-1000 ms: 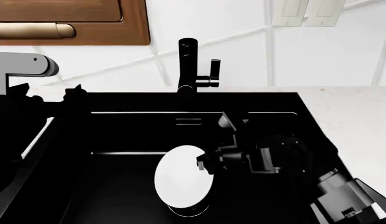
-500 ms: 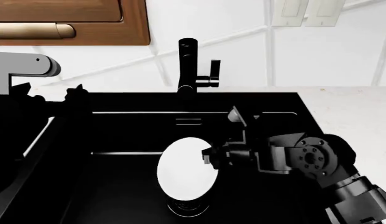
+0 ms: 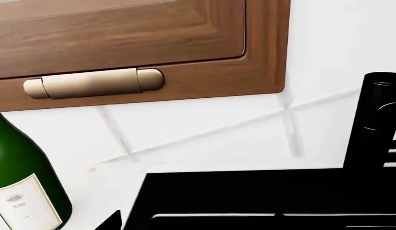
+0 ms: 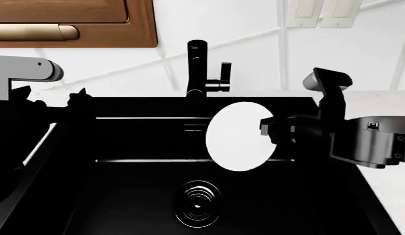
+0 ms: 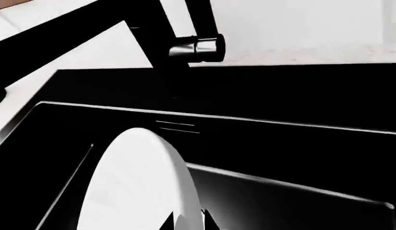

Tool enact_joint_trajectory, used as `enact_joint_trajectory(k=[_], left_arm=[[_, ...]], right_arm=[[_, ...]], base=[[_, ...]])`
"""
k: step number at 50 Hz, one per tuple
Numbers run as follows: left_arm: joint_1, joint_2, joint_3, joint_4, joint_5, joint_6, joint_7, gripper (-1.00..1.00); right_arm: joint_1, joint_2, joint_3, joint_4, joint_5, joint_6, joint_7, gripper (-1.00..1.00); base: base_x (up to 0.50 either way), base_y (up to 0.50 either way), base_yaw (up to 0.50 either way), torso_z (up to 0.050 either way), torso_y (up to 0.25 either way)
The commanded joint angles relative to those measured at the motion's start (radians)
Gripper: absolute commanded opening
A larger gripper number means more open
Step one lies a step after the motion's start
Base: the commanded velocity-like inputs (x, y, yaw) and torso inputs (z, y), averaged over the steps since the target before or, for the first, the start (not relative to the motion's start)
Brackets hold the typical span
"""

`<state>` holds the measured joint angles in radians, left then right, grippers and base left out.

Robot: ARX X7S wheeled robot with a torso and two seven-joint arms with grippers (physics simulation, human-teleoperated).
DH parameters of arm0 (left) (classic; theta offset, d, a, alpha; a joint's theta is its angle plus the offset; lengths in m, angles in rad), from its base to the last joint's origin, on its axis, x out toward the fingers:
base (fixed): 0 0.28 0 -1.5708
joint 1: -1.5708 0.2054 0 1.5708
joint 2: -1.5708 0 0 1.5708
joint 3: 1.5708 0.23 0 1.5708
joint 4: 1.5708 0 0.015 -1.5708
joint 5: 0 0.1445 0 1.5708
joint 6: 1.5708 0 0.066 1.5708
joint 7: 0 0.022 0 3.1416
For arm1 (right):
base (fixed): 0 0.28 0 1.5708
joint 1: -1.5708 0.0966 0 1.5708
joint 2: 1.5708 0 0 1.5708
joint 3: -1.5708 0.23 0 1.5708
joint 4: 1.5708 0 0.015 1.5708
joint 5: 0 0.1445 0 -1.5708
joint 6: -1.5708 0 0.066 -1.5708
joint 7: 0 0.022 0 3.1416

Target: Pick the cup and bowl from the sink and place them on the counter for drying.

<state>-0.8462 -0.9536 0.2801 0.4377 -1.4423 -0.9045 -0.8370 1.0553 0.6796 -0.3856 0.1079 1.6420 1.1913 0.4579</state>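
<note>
1. Bowl hanging above sink, clear of drain, pinched at its 3 o'clock rim by right gripper.
2. Left gripper: fingertips just in view, wide apart, open.
3. Probably light, rigid, slick; thin rim hold likely to let it swing. Better taken deeper on the rim.
4. Faucet close at 11 o'clock. Counter open at 3 o'clock, past sink edge.
5. Cup not seen.

The white bowl stands tilted on edge above the black sink. Beyond it rises the black faucet, with pale counter behind.
</note>
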Motion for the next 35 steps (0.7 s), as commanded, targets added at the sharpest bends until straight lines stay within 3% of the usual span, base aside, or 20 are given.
enact_joint_trajectory(k=[1, 18, 19, 35], left_arm=[[0.01, 0.001, -0.018, -0.002, -0.015, 0.03, 0.022, 1.0], [0.004, 0.032, -0.004, -0.013, 0.01, 0.043, 0.027, 1.0], [0.026, 0.026, -0.012, 0.007, 0.004, 0.052, 0.018, 1.0], [0.032, 0.029, -0.011, 0.009, 0.009, 0.06, 0.022, 1.0]], right_arm=[[-0.052, 0.158, 0.149, -0.128, 0.186, -0.017, 0.216, -1.0], [-0.261, 0.367, 0.392, -0.313, 0.356, -0.166, 0.387, -1.0], [-0.342, 0.391, 0.497, -0.333, 0.336, -0.223, 0.415, -1.0], [-0.529, 0.428, 0.737, -0.361, 0.315, -0.299, 0.496, -1.0]], base=[[0.0, 0.0, 0.0, 0.0, 0.0], [0.0, 0.0, 0.0, 0.0, 0.0], [0.0, 0.0, 0.0, 0.0, 0.0], [0.0, 0.0, 0.0, 0.0, 0.0]])
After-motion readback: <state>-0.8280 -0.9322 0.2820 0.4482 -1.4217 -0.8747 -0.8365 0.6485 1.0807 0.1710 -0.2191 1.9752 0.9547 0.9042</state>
